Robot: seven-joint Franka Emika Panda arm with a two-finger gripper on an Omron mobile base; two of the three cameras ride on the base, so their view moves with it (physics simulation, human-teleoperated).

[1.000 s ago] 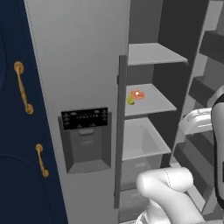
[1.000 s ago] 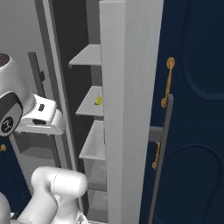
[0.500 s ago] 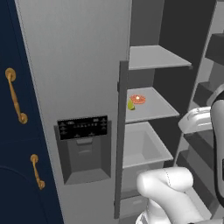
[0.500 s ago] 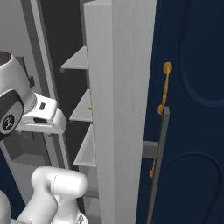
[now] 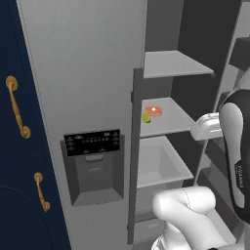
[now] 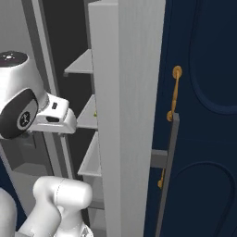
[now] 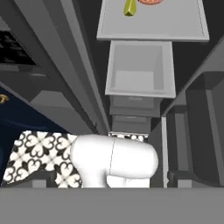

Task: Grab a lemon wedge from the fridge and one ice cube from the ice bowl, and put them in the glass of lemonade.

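open fridge (image 5: 97, 73), lemon wedge (image 5: 146, 117) on shelf (image 5: 171, 117), gripper jaws wide, panel writing unreadable

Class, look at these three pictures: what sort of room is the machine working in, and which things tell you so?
Most likely a home kitchen. An open fridge with a dispenser panel stands beside navy cabinets with brass handles, and a lemon wedge lies on a fridge shelf.
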